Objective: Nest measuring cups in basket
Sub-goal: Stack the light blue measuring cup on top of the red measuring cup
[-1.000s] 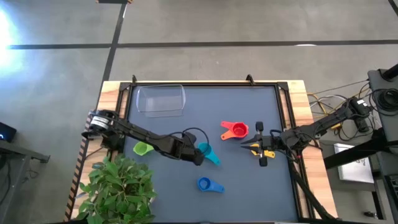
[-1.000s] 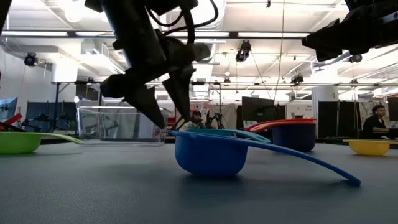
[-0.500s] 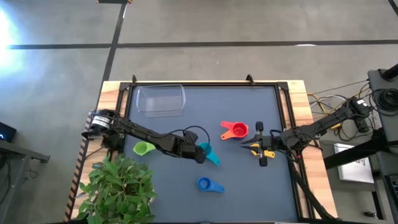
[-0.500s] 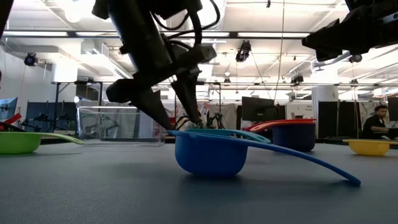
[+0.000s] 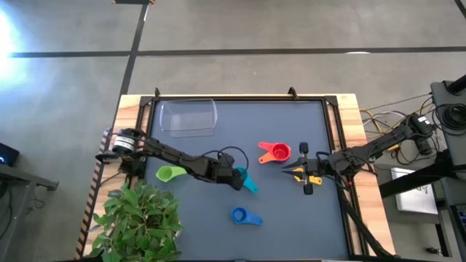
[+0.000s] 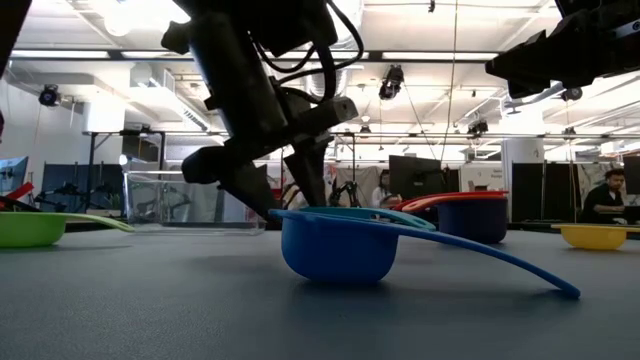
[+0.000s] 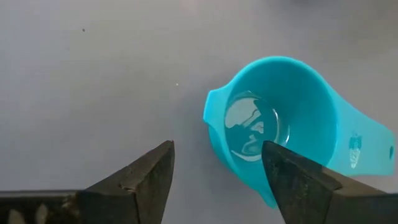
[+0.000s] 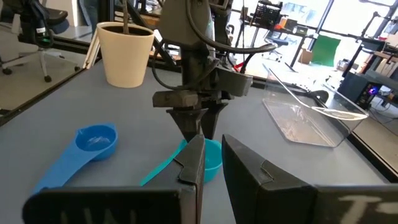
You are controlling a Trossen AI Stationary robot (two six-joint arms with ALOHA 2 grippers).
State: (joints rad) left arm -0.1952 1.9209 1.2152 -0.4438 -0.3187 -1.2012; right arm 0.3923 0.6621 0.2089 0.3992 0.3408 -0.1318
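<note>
The teal cup (image 5: 245,180) sits upright on its base mid-table, handle pointing toward the near-right. My left gripper (image 5: 234,177) is open and low over it. In the left wrist view one finger (image 7: 292,177) stands over the teal cup's bowl (image 7: 280,121) and the other outside its rim; no touch shows. The green cup (image 5: 170,173), blue cup (image 5: 239,215), red cup (image 5: 277,153) and yellow cup (image 5: 312,180) lie apart on the mat. The clear basket (image 5: 188,116) stands at the far left. My right gripper (image 5: 289,172) hovers raised near the yellow cup, open by a narrow gap (image 8: 212,149).
A potted plant (image 5: 138,218) fills the near-left corner beside the left arm. In the low view the blue cup (image 6: 340,245) stands nearest, with its long handle running to the right. Bare mat lies between the basket and the cups. A dark purple cup shows under the red cup.
My left gripper has moved a little toward the table's right and down, closing in on the teal cup, with its fingers still apart. The cups have stayed where they were.
</note>
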